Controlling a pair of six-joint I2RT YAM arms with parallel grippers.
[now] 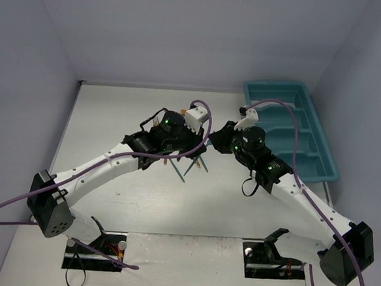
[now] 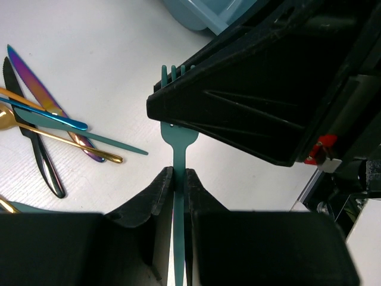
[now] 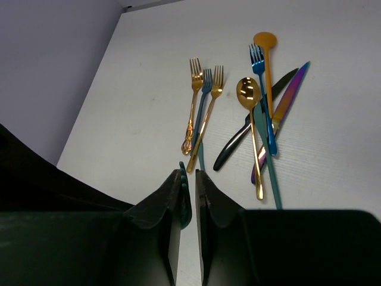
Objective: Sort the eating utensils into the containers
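Note:
A teal fork (image 2: 178, 146) hangs in the air between the two arms. My left gripper (image 2: 178, 173) is shut on its handle. My right gripper (image 3: 189, 174) is closed narrowly on the tined head (image 3: 184, 179), which lies against its left finger. In the left wrist view the right gripper's black body (image 2: 256, 95) covers most of the tines. Other utensils lie on the table: gold forks (image 3: 193, 101), a blue fork (image 3: 262, 89), a gold spoon (image 3: 249, 95), a black knife (image 3: 250, 125) and an iridescent knife (image 3: 289, 95). The teal tray (image 1: 292, 91) stands at the back right.
Both wrists meet over the middle of the table (image 1: 114, 111), above the pile of utensils (image 1: 192, 164). A corner of the tray (image 2: 196, 12) shows beyond the fork. Purple cables loop over both arms. Walls close in the table at the back and sides.

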